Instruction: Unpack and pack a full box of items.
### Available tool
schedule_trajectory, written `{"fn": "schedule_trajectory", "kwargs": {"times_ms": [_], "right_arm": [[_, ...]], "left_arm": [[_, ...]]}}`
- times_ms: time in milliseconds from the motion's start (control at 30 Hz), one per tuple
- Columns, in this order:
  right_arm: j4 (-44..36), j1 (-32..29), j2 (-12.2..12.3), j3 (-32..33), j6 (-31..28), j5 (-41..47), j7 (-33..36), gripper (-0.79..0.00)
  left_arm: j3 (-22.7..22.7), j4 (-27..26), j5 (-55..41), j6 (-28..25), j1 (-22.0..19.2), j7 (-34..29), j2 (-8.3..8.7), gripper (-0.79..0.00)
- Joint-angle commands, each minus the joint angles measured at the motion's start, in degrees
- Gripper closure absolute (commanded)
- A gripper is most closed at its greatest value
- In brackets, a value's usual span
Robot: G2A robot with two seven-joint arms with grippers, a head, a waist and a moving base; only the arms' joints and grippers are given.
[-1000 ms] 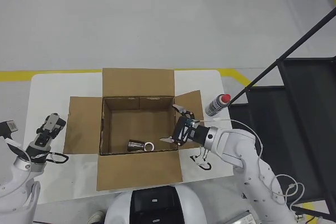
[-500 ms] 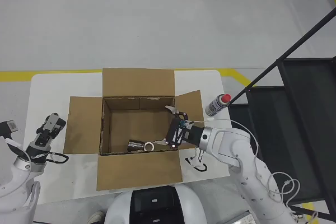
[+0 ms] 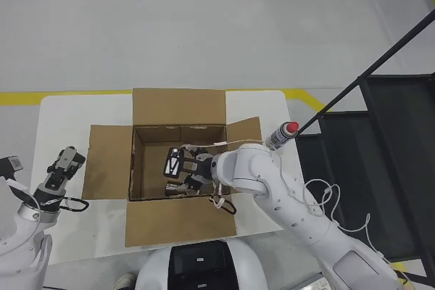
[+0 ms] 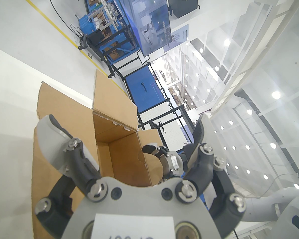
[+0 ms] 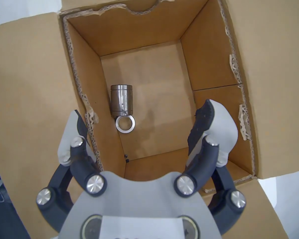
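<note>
The corrugated cardboard box (image 5: 139, 38), four flaps folded out, holds one smooth dark metal cylinder (image 5: 121, 99) lying on its side and one shiny metal ring (image 5: 124, 124) touching its end, both by a side wall. The right gripper (image 5: 142, 115) hangs above the opening, curved fingers (image 5: 221, 120) spread and empty; the left gripper (image 4: 124, 125), also spread, sits beside the box. One red-capped spray can (image 3: 281, 135) rests on the white table (image 3: 65, 116).

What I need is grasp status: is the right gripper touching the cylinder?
Apart. The right wrist view shows the right gripper open, with bare box floor between its fingers and the cylinder.
</note>
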Motion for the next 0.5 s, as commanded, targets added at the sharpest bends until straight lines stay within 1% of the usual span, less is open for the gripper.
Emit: {"fn": "schedule_trajectory", "kwargs": {"times_ms": [0, 467], "right_arm": [[2.0, 1.2, -0.4, -1.3, 0.9, 0.8, 0.1, -0.785], [2.6, 1.5, -0.5, -1.5, 0.8, 1.7, -0.2, -0.785]], "left_arm": [[0.0, 0.0, 0.0, 0.0, 0.0, 0.0, 0.0, -0.785], [0.0, 0.0, 0.0, 0.0, 0.0, 0.0, 0.0, -0.785]]}}
